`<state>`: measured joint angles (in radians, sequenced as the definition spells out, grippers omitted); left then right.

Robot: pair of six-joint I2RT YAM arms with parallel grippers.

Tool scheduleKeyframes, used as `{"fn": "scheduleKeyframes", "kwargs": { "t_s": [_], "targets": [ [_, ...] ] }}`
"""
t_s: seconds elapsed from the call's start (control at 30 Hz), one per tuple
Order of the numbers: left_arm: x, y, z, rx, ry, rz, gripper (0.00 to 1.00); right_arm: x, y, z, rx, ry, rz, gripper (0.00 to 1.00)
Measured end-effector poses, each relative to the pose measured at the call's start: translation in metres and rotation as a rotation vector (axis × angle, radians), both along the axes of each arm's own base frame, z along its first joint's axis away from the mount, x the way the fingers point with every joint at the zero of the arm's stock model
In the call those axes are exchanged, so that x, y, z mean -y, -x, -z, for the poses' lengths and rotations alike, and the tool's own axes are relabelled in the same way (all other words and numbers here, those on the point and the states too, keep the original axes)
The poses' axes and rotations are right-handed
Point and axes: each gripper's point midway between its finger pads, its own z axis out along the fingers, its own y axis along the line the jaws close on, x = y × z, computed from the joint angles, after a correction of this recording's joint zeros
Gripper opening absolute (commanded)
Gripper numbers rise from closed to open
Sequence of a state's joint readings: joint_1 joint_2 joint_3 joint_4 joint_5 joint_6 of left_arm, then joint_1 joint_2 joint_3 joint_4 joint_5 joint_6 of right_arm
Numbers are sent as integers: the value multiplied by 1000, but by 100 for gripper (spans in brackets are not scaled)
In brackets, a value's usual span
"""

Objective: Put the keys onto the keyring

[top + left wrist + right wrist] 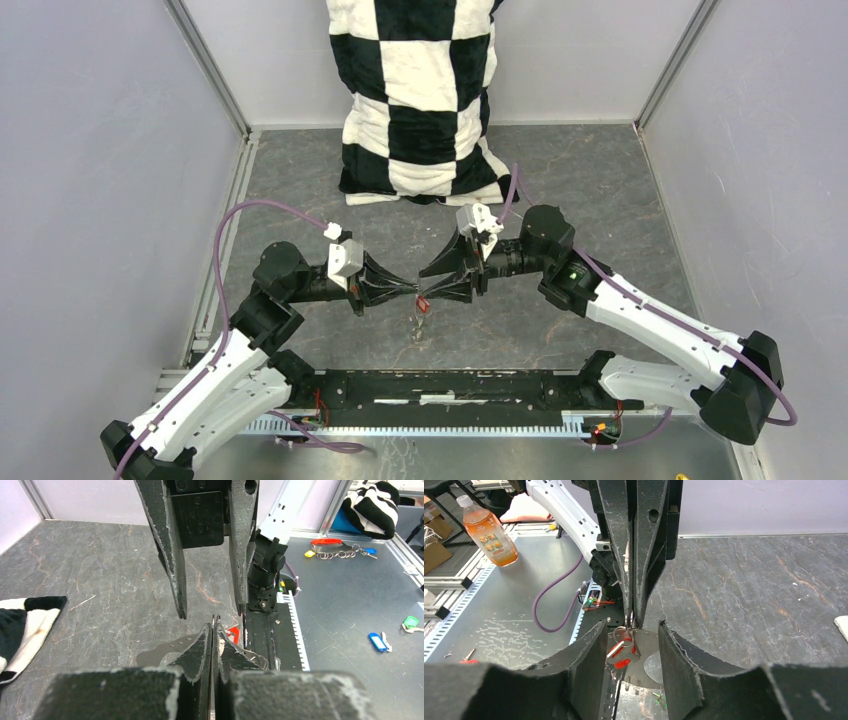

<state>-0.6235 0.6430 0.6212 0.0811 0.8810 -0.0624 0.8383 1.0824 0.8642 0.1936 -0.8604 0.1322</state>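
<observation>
— How far along?
— About halfway, at a guess. Seems threaded already, going by the red key [620, 652] dangling with the keyring [620, 633] just under the left gripper [630, 616], clenched on the thin wire above the surface [749, 605].
— And the other?
— Left to do. Looks like a green key [662, 700] lying loose down on the surface, though too small to be sure.
— Right side?
— Released and grasping nothing, as for the right gripper [631, 626]; straddling the dangling key without touching it, as far as visible.
</observation>
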Motion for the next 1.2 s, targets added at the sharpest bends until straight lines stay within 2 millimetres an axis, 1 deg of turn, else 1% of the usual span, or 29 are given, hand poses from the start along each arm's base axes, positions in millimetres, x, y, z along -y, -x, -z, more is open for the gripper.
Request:
{"fn": "scheduleKeyframes", "kwargs": {
  "t_s": [0.07, 0.23, 0.3, 0.37, 0.43, 0.53, 0.57, 0.73, 0.8, 0.87, 0.97, 1.07, 1.13, 1.2],
  "targets": [
    [0, -1, -1, 0, 2, -7, 2, 0, 1, 0, 1, 0, -3, 45],
    [0, -3, -1, -3, 4, -15, 2, -2, 2, 2, -1, 5, -10, 37],
    [0, -3, -1, -4, 4, -15, 2, -3, 2, 4, -2, 8, -11, 36],
    [0, -3, -1, -4, 4, -16, 2, -3, 2, 5, -3, 10, -11, 31],
    [0, -3, -1, -4, 4, -16, 2, -4, 1, 5, -1, 11, -11, 21],
    [0, -3, -1, -5, 4, -16, 2, -4, 0, 7, 6, 14, -11, 3],
    [0, -3, -1, -5, 3, -16, 3, -5, 0, 8, 7, 16, -11, 0],
    [0, -3, 5, -18, -21, -14, 23, -4, -4, 13, 7, 43, 12, 0],
    [-1, -2, 10, -13, -52, -7, 33, -4, -5, 18, -2, 69, 20, 0],
    [-2, -3, 15, 3, -92, 1, 39, -3, -7, 23, -10, 99, 32, 0],
    [-2, -3, 23, 15, -142, 23, 41, -4, -10, 32, -27, 149, 37, 0],
    [-3, -3, 31, 14, -179, 36, 42, -6, -12, 42, -41, 205, 31, 0],
    [-3, -4, 36, 12, -202, 42, 41, -8, -12, 47, -49, 244, 25, 0],
    [-2, -4, 41, 8, -223, 53, 38, -10, -11, 51, -50, 283, 16, 0]
  ]
}}
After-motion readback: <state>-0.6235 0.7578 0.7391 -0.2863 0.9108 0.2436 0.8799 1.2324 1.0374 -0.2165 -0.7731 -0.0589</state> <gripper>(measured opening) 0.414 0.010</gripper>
